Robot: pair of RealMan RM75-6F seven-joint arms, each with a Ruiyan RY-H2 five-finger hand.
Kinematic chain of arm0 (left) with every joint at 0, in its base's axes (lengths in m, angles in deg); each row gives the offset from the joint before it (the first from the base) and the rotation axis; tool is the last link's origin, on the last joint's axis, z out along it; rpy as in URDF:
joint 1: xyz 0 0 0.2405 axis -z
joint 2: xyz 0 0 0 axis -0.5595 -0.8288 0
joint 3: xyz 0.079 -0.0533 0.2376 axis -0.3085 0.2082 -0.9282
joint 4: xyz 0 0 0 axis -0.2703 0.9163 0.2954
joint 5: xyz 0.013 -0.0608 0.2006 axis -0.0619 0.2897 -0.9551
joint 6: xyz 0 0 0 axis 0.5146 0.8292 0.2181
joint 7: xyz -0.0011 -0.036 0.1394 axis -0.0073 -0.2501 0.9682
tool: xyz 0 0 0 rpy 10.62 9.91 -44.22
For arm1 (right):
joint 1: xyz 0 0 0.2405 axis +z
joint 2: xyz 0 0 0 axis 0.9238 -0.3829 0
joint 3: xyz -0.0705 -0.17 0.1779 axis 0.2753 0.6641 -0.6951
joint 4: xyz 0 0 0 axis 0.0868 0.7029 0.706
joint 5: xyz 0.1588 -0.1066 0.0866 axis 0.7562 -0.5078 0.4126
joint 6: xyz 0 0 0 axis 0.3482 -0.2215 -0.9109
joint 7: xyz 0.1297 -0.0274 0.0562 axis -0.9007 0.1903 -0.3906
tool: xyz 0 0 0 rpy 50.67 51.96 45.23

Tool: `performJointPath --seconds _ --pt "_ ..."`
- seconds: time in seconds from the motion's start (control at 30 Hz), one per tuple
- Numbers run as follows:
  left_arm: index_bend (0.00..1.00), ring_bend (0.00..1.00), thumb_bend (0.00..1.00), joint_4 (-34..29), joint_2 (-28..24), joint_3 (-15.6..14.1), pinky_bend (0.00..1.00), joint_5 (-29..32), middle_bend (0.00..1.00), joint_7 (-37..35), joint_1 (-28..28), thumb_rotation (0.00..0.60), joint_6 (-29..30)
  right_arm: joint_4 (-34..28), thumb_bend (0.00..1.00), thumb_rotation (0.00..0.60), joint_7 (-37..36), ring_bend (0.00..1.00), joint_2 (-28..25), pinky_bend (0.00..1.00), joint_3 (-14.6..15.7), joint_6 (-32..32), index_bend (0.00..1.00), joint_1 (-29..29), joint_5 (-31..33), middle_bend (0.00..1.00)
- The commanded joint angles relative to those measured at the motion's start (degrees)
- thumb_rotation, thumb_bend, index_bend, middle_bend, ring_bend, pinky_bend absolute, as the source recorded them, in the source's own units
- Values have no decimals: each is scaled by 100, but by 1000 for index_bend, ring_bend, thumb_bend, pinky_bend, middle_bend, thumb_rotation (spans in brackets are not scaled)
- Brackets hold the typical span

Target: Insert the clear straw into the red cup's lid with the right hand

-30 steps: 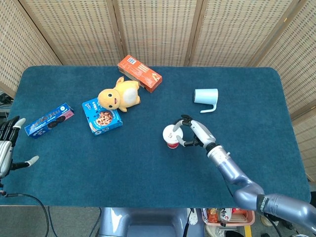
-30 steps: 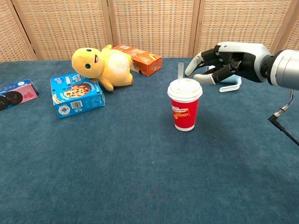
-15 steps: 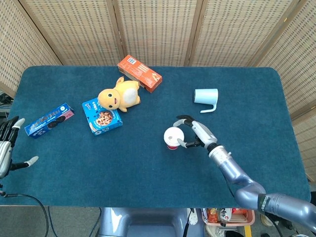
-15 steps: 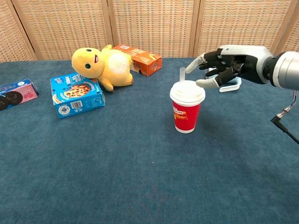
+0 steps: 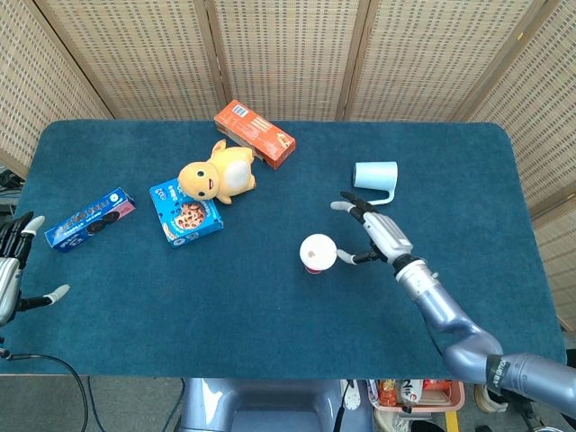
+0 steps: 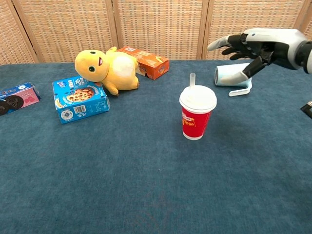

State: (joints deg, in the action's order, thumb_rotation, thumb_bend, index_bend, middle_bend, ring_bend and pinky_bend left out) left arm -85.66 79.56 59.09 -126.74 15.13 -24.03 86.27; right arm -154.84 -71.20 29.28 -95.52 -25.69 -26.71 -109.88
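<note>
Your straw stands upright through the lid of the red cup, which sits near the middle of the table, so the insertion looks done. Your right hand hangs beside it, fingers spread, holding nothing, near the pale mug. There is bare cloth toward you for pulling away. Your left hand rests open at the table's edge.

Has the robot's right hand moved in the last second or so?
Yes. The right hand has pulled up and away from the red cup, toward the pale blue mug, fingers open.
</note>
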Motion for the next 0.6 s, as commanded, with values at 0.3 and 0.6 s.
performJointPath --seconds 0.3,0.6 --pt "0 0 0 -38 -3 -66 0 -74 0 62 -105 600 142 -761 0 600 3077 0 -1179 0 923 -2431 0 -1259 -1364 0" --pt "0 0 0 -103 -22 -240 0 -271 0 33 -222 600 196 -785 0 600 3758 0 -1147 0 1675 -4464 0 -2651 -2515 0"
